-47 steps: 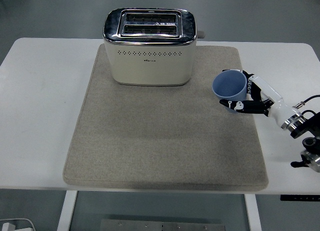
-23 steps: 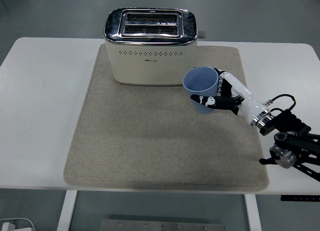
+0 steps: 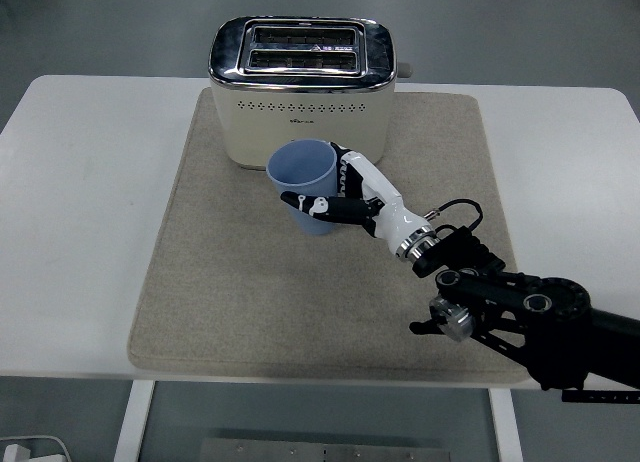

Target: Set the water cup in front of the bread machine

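1. The right hand point(image 3: 345, 197) has its fingers point(image 3: 305, 203) wrapped around the blue water cup point(image 3: 306, 184).
2. The cup sits upright, just in front of the cream bread machine point(image 3: 300, 92).
3. Both are over the beige mat point(image 3: 250, 292) on the white table point(image 3: 80, 182).

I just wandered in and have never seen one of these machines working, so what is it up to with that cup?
The robot's right hand is wrapped around a light blue plastic cup and holds it upright, over the beige felt mat on the white table. The cup sits just in front of the cream and chrome toaster, roughly centred on it. Whether the cup's base already touches the mat cannot be told. The fingers have not let go. The left arm is out of view.
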`<action>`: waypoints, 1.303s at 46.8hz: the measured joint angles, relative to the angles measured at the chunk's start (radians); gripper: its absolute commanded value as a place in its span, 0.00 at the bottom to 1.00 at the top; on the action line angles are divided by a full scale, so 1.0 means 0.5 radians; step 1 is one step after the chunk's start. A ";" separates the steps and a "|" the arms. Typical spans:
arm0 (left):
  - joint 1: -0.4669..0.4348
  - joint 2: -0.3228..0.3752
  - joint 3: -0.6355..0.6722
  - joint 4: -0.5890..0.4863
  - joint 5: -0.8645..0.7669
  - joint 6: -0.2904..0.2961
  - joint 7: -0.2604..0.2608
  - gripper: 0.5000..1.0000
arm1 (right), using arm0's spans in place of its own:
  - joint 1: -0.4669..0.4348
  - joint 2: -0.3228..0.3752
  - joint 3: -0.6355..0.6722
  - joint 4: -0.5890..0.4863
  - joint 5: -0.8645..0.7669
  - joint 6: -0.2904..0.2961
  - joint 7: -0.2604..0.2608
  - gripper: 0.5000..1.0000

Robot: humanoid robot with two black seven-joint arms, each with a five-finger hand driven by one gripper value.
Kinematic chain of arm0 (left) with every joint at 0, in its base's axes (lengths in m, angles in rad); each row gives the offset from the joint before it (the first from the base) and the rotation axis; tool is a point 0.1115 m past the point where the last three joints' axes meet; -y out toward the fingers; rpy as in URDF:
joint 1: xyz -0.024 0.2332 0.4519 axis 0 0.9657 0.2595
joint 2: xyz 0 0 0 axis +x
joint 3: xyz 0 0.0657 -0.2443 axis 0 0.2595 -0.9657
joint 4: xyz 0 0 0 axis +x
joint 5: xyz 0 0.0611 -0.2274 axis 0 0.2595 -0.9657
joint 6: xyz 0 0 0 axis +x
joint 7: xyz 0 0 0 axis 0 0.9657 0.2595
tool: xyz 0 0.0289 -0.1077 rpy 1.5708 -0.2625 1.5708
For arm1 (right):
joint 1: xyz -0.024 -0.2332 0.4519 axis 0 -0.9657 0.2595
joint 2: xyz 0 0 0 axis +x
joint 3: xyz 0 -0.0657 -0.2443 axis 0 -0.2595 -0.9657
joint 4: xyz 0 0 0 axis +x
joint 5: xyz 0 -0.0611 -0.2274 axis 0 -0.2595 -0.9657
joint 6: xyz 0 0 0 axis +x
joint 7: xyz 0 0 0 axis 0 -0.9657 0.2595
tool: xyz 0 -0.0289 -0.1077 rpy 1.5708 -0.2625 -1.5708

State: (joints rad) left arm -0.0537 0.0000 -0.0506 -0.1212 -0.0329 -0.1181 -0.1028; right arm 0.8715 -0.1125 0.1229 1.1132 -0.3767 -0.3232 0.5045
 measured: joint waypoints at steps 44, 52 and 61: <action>0.000 0.000 0.000 0.000 0.000 0.000 0.000 1.00 | 0.026 0.201 -0.002 -0.263 -0.022 -0.022 0.007 0.83; 0.000 0.000 0.000 0.000 0.000 0.000 0.000 1.00 | 0.021 0.200 -0.007 -0.257 -0.023 -0.020 0.007 0.83; 0.000 0.000 0.000 0.000 0.000 0.000 0.000 1.00 | 0.021 0.193 -0.007 -0.241 -0.023 -0.022 0.007 0.83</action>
State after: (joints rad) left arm -0.0537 0.0000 -0.0506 -0.1212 -0.0329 -0.1181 -0.1028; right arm 0.8821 -0.0159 0.1196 0.9925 -0.3882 -0.3340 0.5078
